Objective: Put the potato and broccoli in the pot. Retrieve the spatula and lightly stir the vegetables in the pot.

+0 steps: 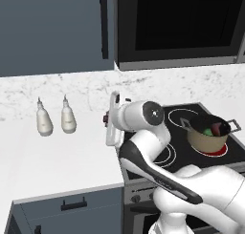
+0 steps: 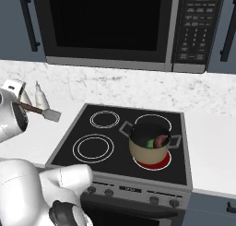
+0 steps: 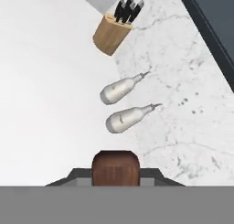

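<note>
The round tan-beige cooking pot with a dark interior and small grey metal side handles [image 2: 148, 144] stood on the front right burner of the black glass cooktop [image 2: 99, 149], whose ring glowed red beneath it. Inside lay the small dark green broccoli floret [image 2: 150, 143] and the dark reddish-brown potato tuber [image 2: 161, 140], side by side and touching.

The tool [image 3: 116, 177] was closed on the small spatula with a dark reddish-brown handle and square silver-grey blade [image 2: 51, 114]; in the hand view the butt of the brown handle sat clamped between the two dark fingertips. In the right base view the spatula was held up off the white table [image 1: 57, 152], just past the left edge of the cooktop, with its long axis running from the handle at the tool, down and to the right, to the blade. The blade therefore already pointed toward the stove.

The pot lay well apart from the blade, to the right and somewhat nearer the robot, across the two unlit left burners. By my reading, the coming move would call for a carry to the right over the cooktop, then a tilt bringing the blade down into the pot's mouth.

Two white pointed-tip bottles [image 1: 56, 117] stood on the table near the marble backsplash, left of the tool.
</note>
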